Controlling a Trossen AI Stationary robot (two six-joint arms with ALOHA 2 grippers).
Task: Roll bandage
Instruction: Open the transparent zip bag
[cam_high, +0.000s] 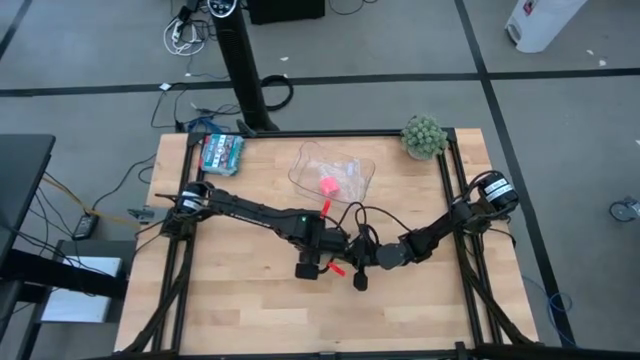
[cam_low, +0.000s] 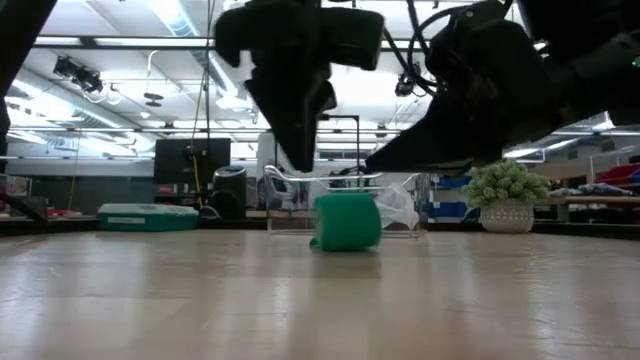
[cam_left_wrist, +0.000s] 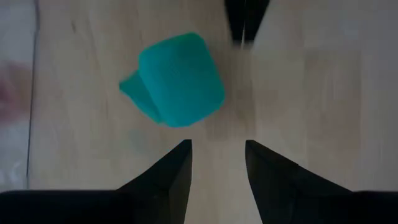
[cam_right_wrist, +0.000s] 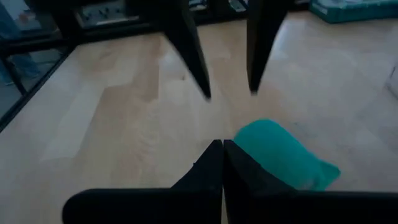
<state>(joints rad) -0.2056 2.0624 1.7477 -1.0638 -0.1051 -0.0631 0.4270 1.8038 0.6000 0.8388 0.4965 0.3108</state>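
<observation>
Bandage (cam_left_wrist: 180, 79) rolled, hidden overhead; left gripper (cam_left_wrist: 217, 146) fingers apart, right gripper (cam_right_wrist: 222, 148) together.

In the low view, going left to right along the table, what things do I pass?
Flat teal packet → rolled teal bandage → small potted plant.

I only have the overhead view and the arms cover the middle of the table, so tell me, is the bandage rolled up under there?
Observer: Yes. The low view shows the bandage as a compact teal roll lying on the table.
Operator: Is either gripper holding it?
Observer: No. The left gripper is open, and the roll lies free just ahead of its fingertips.
Operator: And the right one?
Observer: The right gripper is shut and empty, with the roll lying beside its tips.
</observation>
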